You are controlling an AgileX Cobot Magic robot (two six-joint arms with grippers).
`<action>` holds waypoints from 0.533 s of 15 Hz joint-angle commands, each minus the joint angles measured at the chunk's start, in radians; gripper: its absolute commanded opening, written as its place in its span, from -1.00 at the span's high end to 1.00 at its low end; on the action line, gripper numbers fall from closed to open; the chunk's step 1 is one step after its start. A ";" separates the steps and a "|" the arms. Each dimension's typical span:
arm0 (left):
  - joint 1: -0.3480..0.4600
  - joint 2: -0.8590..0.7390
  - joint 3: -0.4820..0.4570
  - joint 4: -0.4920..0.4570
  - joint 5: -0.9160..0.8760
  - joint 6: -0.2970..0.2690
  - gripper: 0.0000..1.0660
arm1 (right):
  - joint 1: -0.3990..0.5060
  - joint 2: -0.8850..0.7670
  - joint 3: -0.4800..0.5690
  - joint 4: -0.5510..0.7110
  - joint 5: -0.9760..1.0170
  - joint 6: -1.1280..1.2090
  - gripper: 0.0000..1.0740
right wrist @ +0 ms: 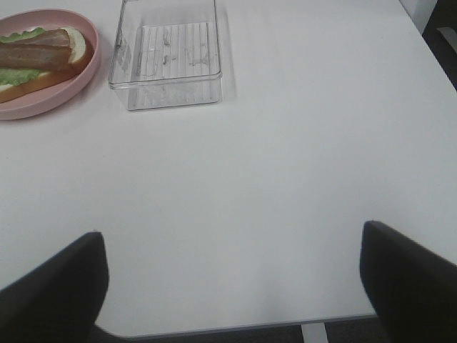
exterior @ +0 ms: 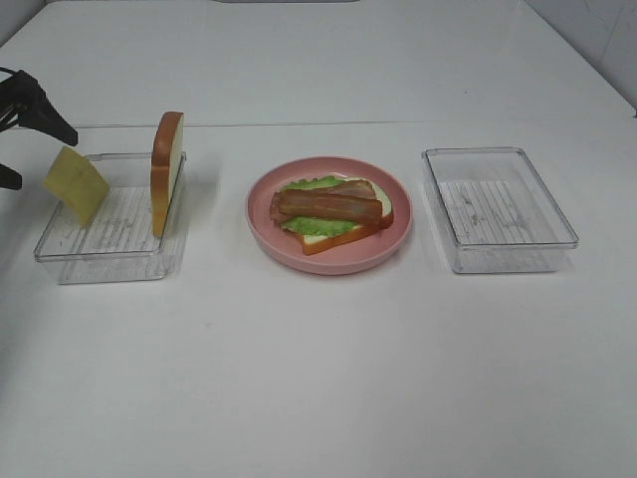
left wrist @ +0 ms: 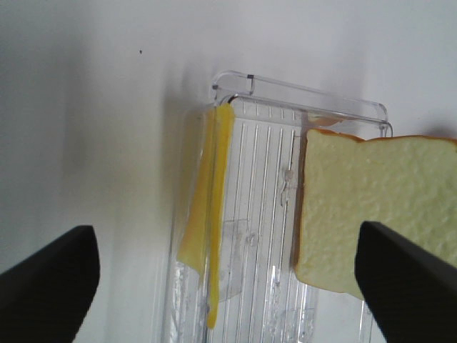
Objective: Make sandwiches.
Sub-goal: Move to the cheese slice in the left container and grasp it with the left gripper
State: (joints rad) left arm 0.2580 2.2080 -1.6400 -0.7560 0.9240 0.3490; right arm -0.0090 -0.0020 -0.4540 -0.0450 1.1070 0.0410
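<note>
The open-faced sandwich stack sits on a round pink plate [exterior: 261, 224]. It is one bread slice [exterior: 323, 239] with green lettuce [exterior: 311, 184] and bacon strips [exterior: 326, 204] on top. A yellow cheese square [exterior: 76, 185] leans on edge against the left wall of the left clear tray [exterior: 100, 267]. A second bread slice [exterior: 166, 171] stands on edge at that tray's right wall. My left gripper [exterior: 40, 159] is open, above and just left of the cheese. In the left wrist view the cheese [left wrist: 211, 214] and bread [left wrist: 371, 207] lie between the spread fingers [left wrist: 46, 286], untouched. My right gripper [right wrist: 228, 286] is open and empty over bare table.
A second clear tray [exterior: 503, 261] stands right of the plate with nothing in it; it also shows in the right wrist view [right wrist: 168, 96] beside the plate [right wrist: 43, 107]. The white table's near edge shows in the right wrist view [right wrist: 235, 330].
</note>
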 commanded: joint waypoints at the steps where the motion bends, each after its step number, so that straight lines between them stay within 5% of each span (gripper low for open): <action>1: -0.016 0.020 -0.024 -0.009 0.024 -0.024 -0.65 | -0.006 -0.034 0.004 0.005 -0.009 -0.007 -0.70; 3: -0.027 0.021 -0.029 -0.010 0.013 -0.055 -0.56 | -0.006 -0.034 0.004 0.005 -0.009 -0.007 -0.70; 8: -0.036 0.021 -0.029 0.039 0.005 -0.118 0.25 | -0.006 -0.034 0.004 0.005 -0.009 -0.007 -0.70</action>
State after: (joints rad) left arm 0.2270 2.2260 -1.6660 -0.7150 0.9320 0.2390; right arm -0.0090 -0.0020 -0.4540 -0.0450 1.1070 0.0410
